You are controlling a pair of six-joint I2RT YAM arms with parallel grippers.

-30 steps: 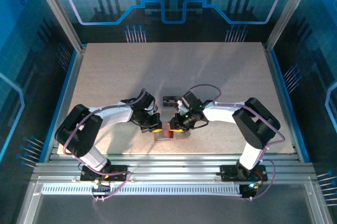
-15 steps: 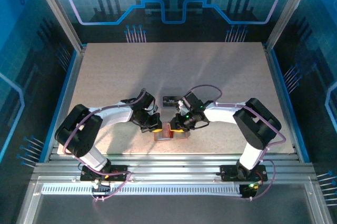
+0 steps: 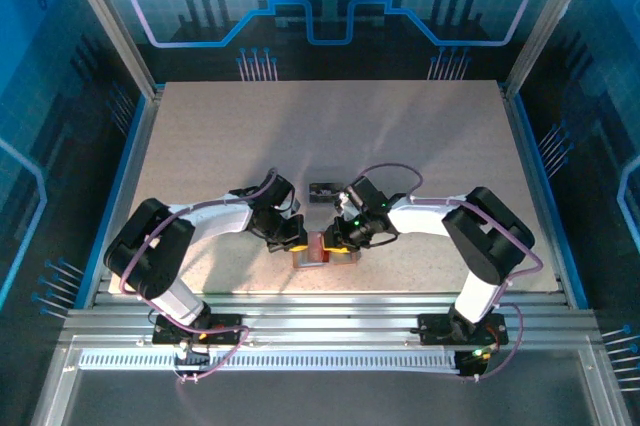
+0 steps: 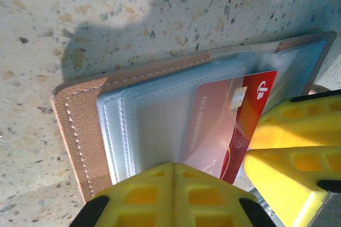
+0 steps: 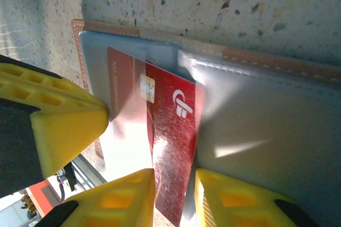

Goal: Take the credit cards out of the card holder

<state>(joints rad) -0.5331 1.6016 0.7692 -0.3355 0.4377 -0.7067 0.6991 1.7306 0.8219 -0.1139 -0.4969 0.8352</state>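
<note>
Nearest the arm bases, the salmon-pink card holder (image 4: pixel 80 126) lies open and flat on the speckled tabletop (image 4: pixel 160 14), between the two arms and close to the near edge, with its pale, clear pockets facing up. The left tool (image 4: pixel 173 176) comes in from the left side and is clenched on nothing, its yellow fingers pressed together with their tips on the stack of pockets. The right tool (image 5: pixel 175 184) meets it from the other side and is partly open around the red credit card (image 5: pixel 176 126), one yellow finger on each side of the card's bare end. The card sits partly out of its pocket, one stretch frosted over by the plastic, the rest bright red, with the chip and a white logo showing. Farther back, apart from the holder, a small dark item (image 3: pixel 322 189) rests on the tabletop
</note>
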